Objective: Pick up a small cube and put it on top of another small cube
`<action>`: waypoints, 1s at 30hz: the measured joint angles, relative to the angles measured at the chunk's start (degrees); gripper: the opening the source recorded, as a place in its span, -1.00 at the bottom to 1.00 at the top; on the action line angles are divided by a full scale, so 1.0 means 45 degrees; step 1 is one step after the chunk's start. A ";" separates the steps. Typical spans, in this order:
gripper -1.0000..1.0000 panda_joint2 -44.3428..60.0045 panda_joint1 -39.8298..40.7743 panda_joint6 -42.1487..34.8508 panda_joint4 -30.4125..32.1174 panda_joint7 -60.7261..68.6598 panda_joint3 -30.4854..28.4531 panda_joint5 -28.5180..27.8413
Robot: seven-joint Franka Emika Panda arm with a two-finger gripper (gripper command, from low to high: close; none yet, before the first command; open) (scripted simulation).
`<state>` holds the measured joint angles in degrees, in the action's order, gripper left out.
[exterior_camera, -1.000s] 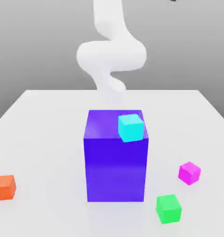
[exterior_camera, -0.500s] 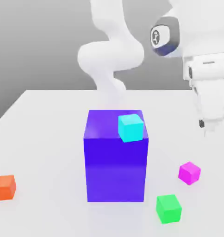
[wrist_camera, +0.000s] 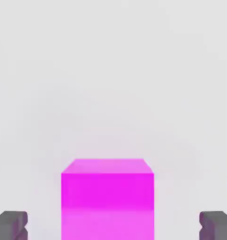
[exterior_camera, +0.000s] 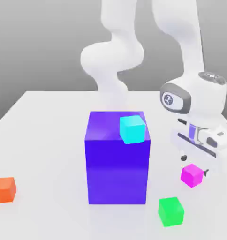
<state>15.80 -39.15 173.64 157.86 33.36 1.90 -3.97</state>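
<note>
My gripper (exterior_camera: 194, 165) hangs low over the white tabletop (exterior_camera: 45, 126), its two fingers spread wide and pinching nothing. The small magenta-pink cube (exterior_camera: 192, 175) sits on the table between the fingertips, toward the exterior view's right, untouched on either side. In the hand view the same cube (wrist_camera: 107, 199) stands square between my dark finger pads (wrist_camera: 11, 225), with bare table showing on both sides of it.

The table is a plain, matte white slab, faintly glossy near the front, where the blocks cast soft reflections. Behind it the room is a featureless grey backdrop, darker toward the table.

At the table's middle stands the big purple-blue block (exterior_camera: 117, 161), with a small cyan cube (exterior_camera: 132, 129) resting on its top near the front right corner. A small green cube (exterior_camera: 171, 211) lies near the front, just beside the magenta one. A small orange cube (exterior_camera: 4, 189) lies well apart, at the exterior view's left. My white arm (exterior_camera: 113, 56) rises behind the big block.
</note>
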 joint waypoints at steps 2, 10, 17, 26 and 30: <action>-1.00 0.0303 -0.0093 0.0248 -0.0056 -0.0030 -0.0102 -0.0039; -1.00 -0.0392 0.0047 -0.0340 0.0077 0.0077 0.0075 0.0106; -1.00 -0.2705 0.0650 -0.2638 0.0100 -0.0386 -0.0028 0.0743; -1.00 -0.2735 0.2698 -0.4745 -0.1976 -0.4883 -0.1462 0.0988; -1.00 -0.1845 0.3027 -0.4366 -0.2503 -0.5730 -0.1634 0.1276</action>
<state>7.50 -25.52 153.99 146.60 7.57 -5.45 1.77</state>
